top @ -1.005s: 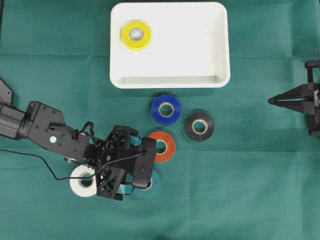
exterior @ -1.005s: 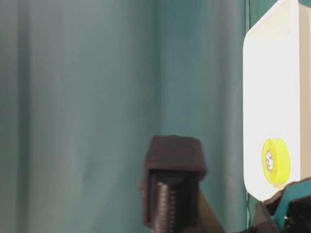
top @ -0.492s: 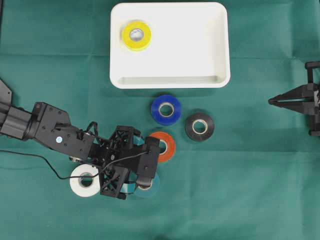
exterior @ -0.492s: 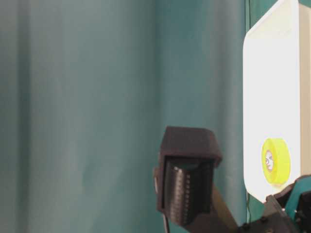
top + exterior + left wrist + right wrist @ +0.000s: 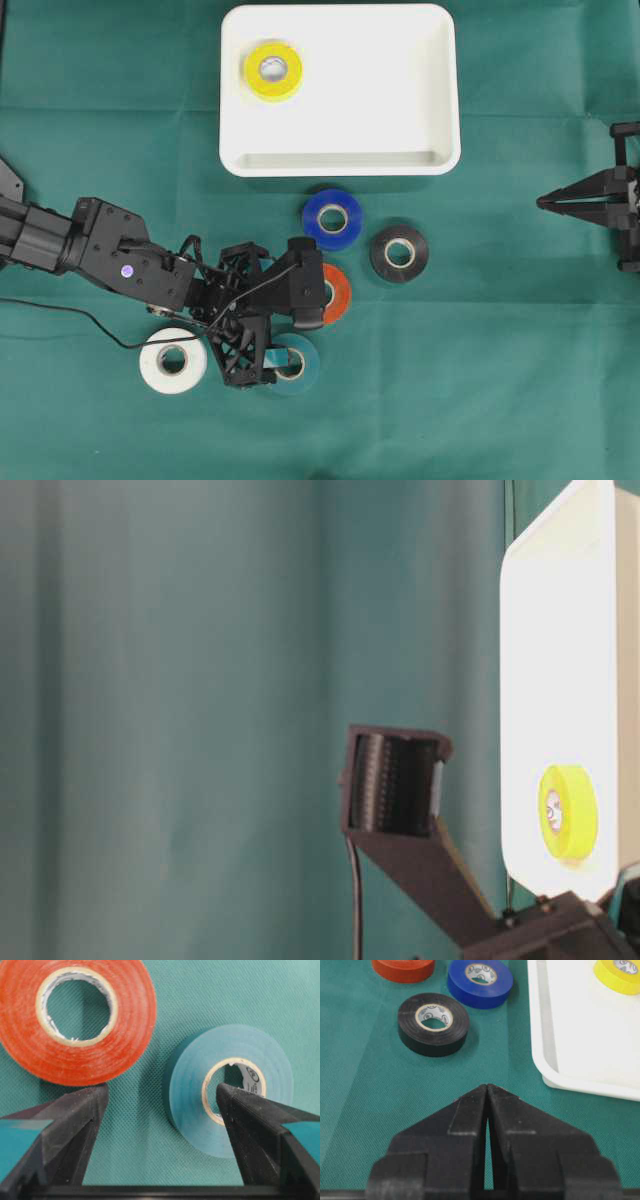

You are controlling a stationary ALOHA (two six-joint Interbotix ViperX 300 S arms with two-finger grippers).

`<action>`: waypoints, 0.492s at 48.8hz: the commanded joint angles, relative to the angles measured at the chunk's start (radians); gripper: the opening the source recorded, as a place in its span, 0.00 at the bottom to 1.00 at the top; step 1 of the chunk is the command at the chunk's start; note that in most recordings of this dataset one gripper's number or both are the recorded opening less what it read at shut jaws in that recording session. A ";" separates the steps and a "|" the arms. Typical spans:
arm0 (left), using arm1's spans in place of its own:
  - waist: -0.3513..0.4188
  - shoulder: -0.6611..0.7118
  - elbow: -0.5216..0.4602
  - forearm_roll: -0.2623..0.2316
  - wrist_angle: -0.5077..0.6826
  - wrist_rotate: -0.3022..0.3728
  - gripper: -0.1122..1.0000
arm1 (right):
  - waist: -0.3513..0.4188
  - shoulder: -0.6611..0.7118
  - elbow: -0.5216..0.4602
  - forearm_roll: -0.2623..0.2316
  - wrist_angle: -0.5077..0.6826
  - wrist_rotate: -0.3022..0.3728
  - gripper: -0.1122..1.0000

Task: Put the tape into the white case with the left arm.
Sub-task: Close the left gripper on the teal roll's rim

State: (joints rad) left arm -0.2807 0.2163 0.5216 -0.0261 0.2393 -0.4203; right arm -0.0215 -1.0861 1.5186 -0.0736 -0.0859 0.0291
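My left gripper [image 5: 161, 1090] is open and low over the green cloth. Its right fingertip [image 5: 235, 1105] sits over the hole of a teal tape roll [image 5: 187, 1090]. Its left fingertip [image 5: 87, 1105] lies just below an orange tape roll [image 5: 75, 1062]. Part of the teal roll's wall lies between the fingers, and nothing is gripped. From overhead the arm covers part of the teal roll [image 5: 303, 368] and the orange roll [image 5: 339, 291]. The white case [image 5: 400, 120] stands at the back with a yellow tape roll [image 5: 273, 70] in its left corner. My right gripper [image 5: 487, 1087] is shut and holds nothing.
A blue roll [image 5: 332, 219] and a black roll [image 5: 398, 253] lie between the case and the orange roll. A white roll [image 5: 173, 360] rests left of the left gripper. The right gripper [image 5: 545, 201] hovers at the far right edge. A thin cable [image 5: 90, 322] trails from the left arm.
The left wrist has turned and shifted slightly toward the orange roll. Its jaws have stayed open. The right arm has not moved.
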 commanded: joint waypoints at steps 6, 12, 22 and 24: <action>0.003 -0.017 -0.020 -0.002 0.020 -0.025 0.93 | -0.002 0.008 -0.011 -0.002 -0.009 0.002 0.02; 0.005 -0.015 -0.023 -0.002 0.020 -0.026 0.93 | -0.002 0.008 -0.011 -0.002 -0.009 0.002 0.02; 0.002 0.021 -0.060 -0.002 0.038 -0.028 0.93 | -0.002 0.008 -0.009 -0.002 -0.009 0.002 0.02; 0.003 0.035 -0.069 -0.002 0.046 -0.028 0.93 | -0.002 0.006 -0.009 -0.002 -0.009 0.002 0.02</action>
State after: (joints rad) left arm -0.2777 0.2470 0.4863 -0.0261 0.2777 -0.4449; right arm -0.0215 -1.0861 1.5186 -0.0752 -0.0859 0.0291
